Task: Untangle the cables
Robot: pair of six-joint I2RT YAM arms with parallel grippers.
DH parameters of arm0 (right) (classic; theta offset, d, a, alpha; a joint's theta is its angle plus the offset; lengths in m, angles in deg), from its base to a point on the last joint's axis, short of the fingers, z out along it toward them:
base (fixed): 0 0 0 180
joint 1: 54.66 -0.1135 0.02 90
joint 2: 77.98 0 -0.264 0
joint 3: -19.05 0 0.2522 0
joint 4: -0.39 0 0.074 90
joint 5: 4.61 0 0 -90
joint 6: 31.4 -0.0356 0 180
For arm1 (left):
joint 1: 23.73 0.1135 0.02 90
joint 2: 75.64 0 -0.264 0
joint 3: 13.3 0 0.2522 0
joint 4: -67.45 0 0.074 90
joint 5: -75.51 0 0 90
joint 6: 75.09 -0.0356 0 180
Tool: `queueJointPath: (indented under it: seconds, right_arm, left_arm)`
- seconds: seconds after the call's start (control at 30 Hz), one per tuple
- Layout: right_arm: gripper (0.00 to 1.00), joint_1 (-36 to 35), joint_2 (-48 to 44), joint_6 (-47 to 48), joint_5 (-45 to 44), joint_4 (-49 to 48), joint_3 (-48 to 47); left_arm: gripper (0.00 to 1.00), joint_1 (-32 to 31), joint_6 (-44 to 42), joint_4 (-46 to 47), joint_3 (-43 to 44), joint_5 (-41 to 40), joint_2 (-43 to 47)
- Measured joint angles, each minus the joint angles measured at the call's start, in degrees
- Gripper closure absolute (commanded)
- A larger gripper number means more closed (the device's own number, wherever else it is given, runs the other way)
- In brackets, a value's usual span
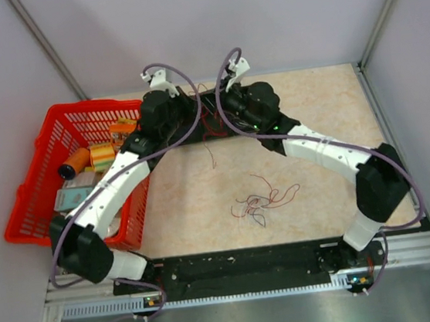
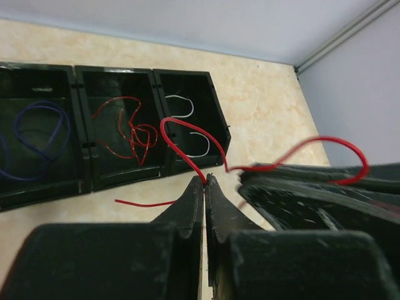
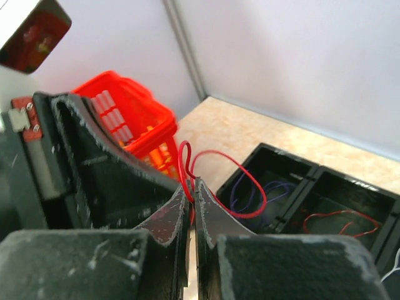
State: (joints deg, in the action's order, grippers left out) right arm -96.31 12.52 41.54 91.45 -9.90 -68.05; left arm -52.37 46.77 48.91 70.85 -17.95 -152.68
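**One red cable pinched between both pincers above the sorting tray**

Both arms reach to the far side of the worktop (image 1: 325, 102), and their wrists meet over a black compartment tray (image 2: 87, 144). The left pincer (image 2: 204, 181) is closed to a slit on a red cable (image 2: 325, 139). From that grip one end loops up and back, and another stretch arcs across towards the other arm. The right pincer (image 3: 191, 186) is likewise clamped narrow on a red strand that rises in a small loop just above its tips. It is probably the same cable. Held at two points, a limp wire like this can be drawn out and steered instead of dangling loose.

The tray explains the spot. Its left compartment holds a blue cable (image 2: 42, 104), the middle one a knot of red cables (image 2: 134, 134), and the right one white cables (image 2: 179, 97). So the sorting goes by colour, and I judge this strand is bound for the middle bin.

The remaining tangle (image 1: 262, 201), mostly red with some darker strands, lies near the middle of the worktop, well apart from the tray and from both pincers. The job looks partly done. A red basket (image 1: 34, 178) of assorted items stands to the left and plays no evident part.
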Motion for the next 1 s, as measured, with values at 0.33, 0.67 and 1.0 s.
queueJointPath:
  seconds: [0.33, 0.67, 1.0]
  right_arm:
    - [1.0, 7.28, 21.22, -0.15, 2.1, -5.77, -15.8]
    - [1.0, 9.68, 26.67, -4.28, 6.03, -10.71, -18.08]
    - [1.0, 9.77, 31.63, -10.45, 6.88, -14.16, -20.85]
  left_arm:
    - [0.99, 4.59, 3.41, 1.25, 9.6, 8.61, -17.92]
    - [0.96, 6.51, 4.02, 4.11, 15.02, 10.27, -29.57]
    - [0.88, 6.56, 4.68, 7.61, 15.08, 9.86, -31.87]
